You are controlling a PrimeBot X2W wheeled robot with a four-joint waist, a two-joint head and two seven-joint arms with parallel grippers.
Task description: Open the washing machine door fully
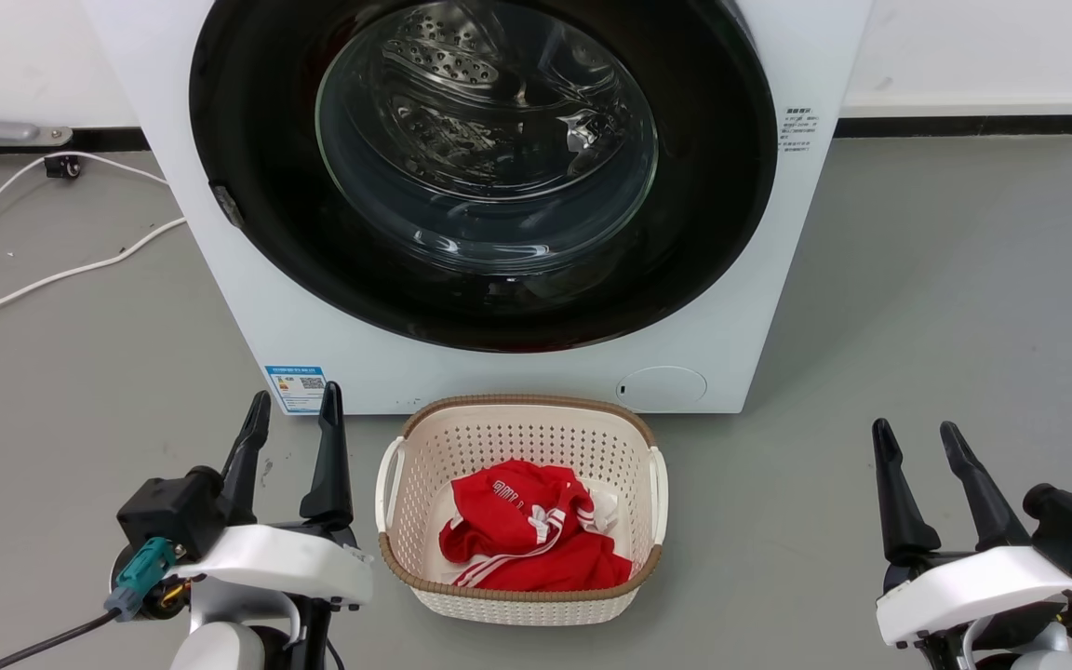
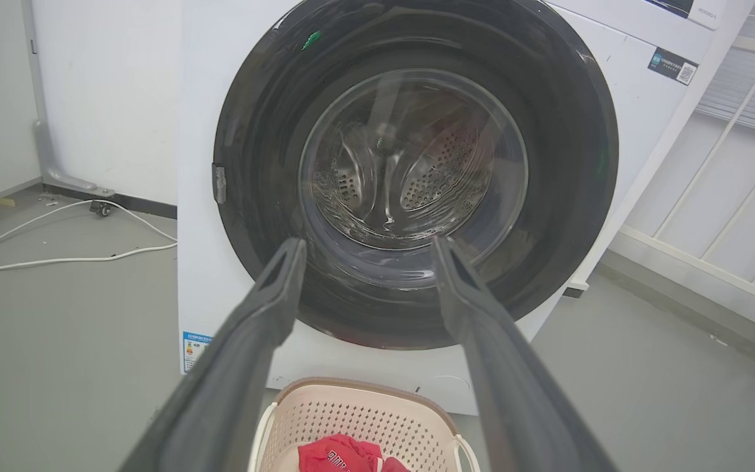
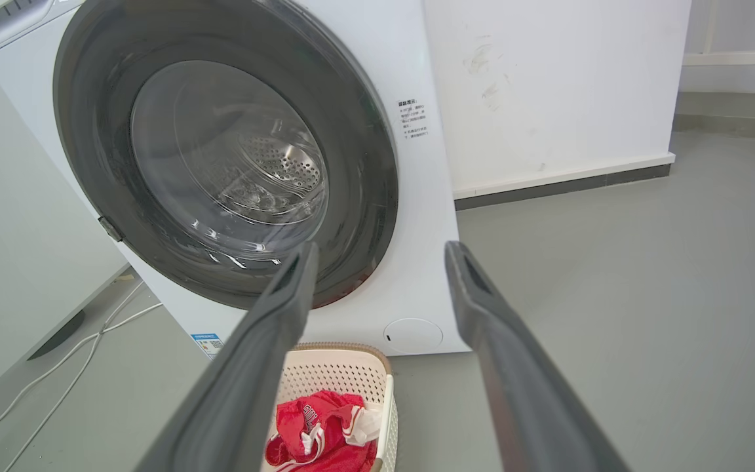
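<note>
Glossy black and shut flush against the white machine body (image 1: 220,307), the washing machine door (image 1: 485,177) stands ahead of both hands, up and beyond their fingertips. The left hand (image 1: 296,393) and the right hand (image 1: 916,426) are held well above the floor, well apart from the door. Each has its two dark fingers spread with nothing between them. A pale laundry basket (image 1: 406,558) holding a red garment (image 1: 527,535) sits between the two hands, just in front of the machine.

The step in hand looks like the approach. A small grey tab (image 1: 227,205) on the door's rim, on the left hand's side, is probably the pull point, so the left hand seems the better placed. Done well, that hand would rise and go forward past the basket's corner and hook a fingertip behind the rim at the tab. It would then draw the door round in an arc rather than straight back, since the slick ring offers little to hold.

No hinge can be made out, so the swing side is a guess from the tab. The head view cuts off the door's top. The tab is too small to tell handle from catch. Whether the lower edge will clear the basket cannot be judged.
</note>
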